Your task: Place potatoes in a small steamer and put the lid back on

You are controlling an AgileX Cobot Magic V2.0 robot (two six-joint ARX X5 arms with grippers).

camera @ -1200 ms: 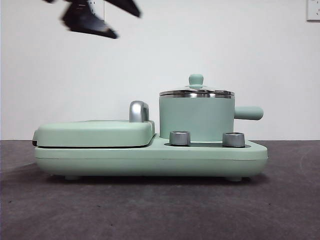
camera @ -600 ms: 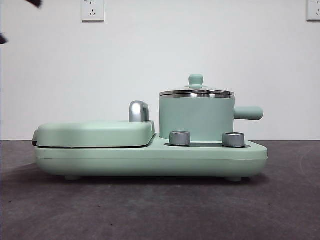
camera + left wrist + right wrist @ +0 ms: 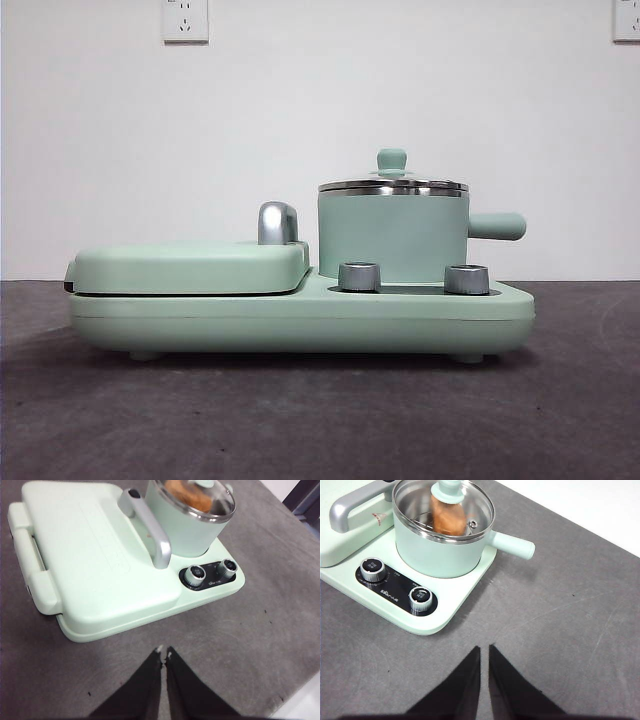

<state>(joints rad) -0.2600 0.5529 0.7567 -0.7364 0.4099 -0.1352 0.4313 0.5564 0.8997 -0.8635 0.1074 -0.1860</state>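
The small steamer point(image 3: 392, 238) point(image 3: 440, 550) point(image 3: 185, 527) is a mint-green pot standing on the right half of the green cooker base point(image 3: 300, 320). Its lid point(image 3: 392, 184) point(image 3: 445, 505) point(image 3: 200, 497), glass with a steel rim and a green knob, sits on the pot. Through the glass an orange-brown potato point(image 3: 447, 520) point(image 3: 187, 495) lies inside. My left gripper point(image 3: 163, 652) hangs shut over the grey table, short of the cooker's near edge. Over the table on the pot's knob side, my right gripper point(image 3: 484, 649) is shut as well. Neither holds anything.
A flat mint-green griddle point(image 3: 190, 268) point(image 3: 90, 550) with a chrome handle point(image 3: 277, 222) point(image 3: 150, 530) fills the cooker's left half. Two steel dials point(image 3: 360, 277) point(image 3: 467, 279) stand in front of the pot. The pot's side handle point(image 3: 497, 226) point(image 3: 512, 544) sticks out to the right.
A dark arm at the top left of the front view has moved left and left the picture. The cooker, pot and lid have not moved.
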